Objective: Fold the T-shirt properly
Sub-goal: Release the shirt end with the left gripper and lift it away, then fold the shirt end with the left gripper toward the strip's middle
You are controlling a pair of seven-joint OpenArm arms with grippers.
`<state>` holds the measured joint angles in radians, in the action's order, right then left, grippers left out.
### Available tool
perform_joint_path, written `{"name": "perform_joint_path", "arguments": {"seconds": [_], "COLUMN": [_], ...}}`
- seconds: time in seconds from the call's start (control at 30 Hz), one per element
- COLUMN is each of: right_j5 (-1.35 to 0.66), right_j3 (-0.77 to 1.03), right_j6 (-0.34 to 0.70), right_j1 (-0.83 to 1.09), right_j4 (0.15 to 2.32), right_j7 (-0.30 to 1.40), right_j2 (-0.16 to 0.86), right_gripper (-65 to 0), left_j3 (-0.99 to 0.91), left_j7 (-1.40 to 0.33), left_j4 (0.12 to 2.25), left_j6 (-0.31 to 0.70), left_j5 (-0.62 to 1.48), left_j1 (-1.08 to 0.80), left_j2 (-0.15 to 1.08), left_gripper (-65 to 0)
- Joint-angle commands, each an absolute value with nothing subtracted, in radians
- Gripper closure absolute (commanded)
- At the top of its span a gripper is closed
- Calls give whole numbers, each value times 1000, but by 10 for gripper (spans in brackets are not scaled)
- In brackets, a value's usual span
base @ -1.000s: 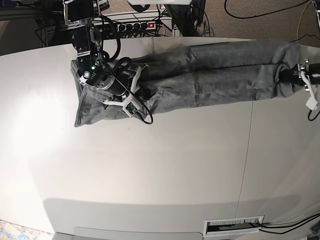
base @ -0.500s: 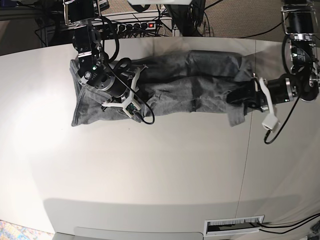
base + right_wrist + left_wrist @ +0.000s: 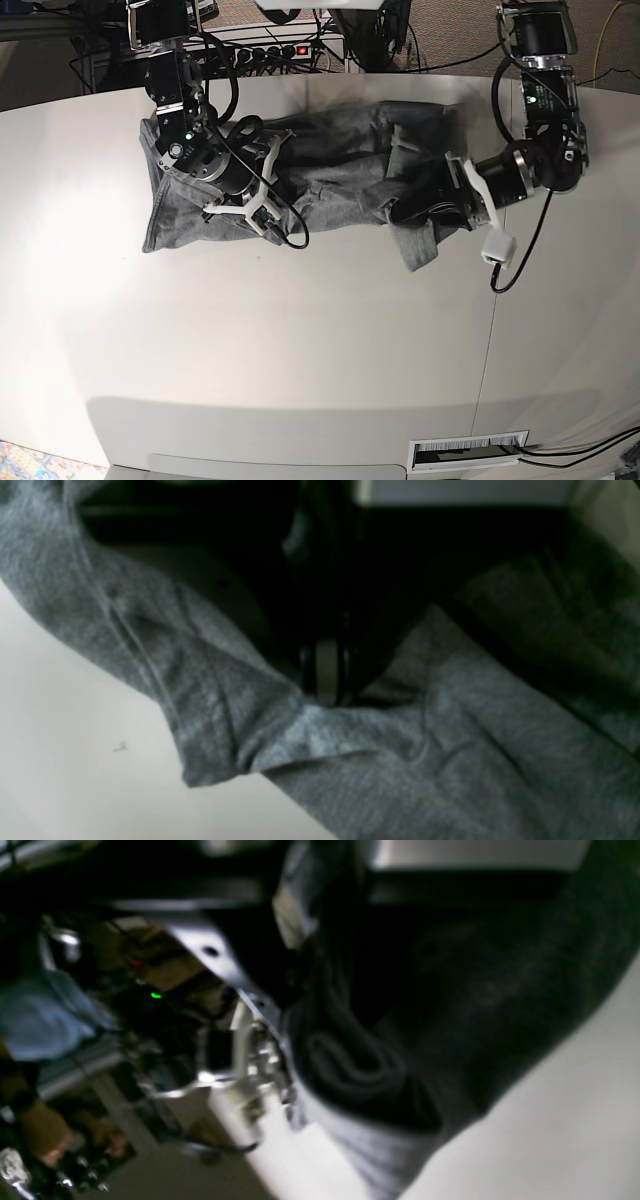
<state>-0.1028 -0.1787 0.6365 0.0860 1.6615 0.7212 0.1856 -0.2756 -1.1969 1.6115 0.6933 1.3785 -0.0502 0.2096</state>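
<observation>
1. White table [image 3: 300, 350] carries the grey T-shirt [image 3: 340, 170], bunched along its far edge.
2. Left gripper [image 3: 425, 212], jaws clamped on T-shirt fabric.
3. Right gripper [image 3: 275, 195], jaws fully closed, pressing the T-shirt.

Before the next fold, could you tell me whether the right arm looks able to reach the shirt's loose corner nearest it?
Probably yes: the T-shirt corner lies flat, uncovered, beside the right gripper.
</observation>
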Motion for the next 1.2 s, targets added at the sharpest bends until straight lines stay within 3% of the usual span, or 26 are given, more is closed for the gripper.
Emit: {"name": "perform_joint_path", "arguments": {"seconds": [0.0, 0.23, 0.37, 0.47, 0.87, 1.17], "right_j5": [-88, -88, -88, -88, -85, -85], "right_j3": [-175, -175, -175, -175, -175, -175], "right_j6": [632, 632, 631, 631, 631, 631], "right_j1": [80, 73, 52, 35, 10, 10], "right_j4": [1668, 1668, 1668, 1668, 1668, 1668], "right_j7": [733, 732, 731, 731, 728, 728], "right_j2": [194, 194, 194, 194, 194, 194], "right_gripper": [0, 0, 0, 0, 0, 0], "left_j3": [-277, -277, -277, -268, -51, -43], "left_j7": [-1168, -1166, -1170, -1183, -1222, -1215], "left_j4": [1612, 1560, 1558, 1558, 1559, 1562], "left_j6": [698, 698, 698, 698, 698, 698], "left_j5": [1403, 1383, 1385, 1405, 1443, 1430], "left_j1": [-45, -53, -56, -67, -130, -28], "left_j2": [205, 197, 197, 197, 196, 138], "left_gripper": [0, 0, -193, -266, -266, -266]}}
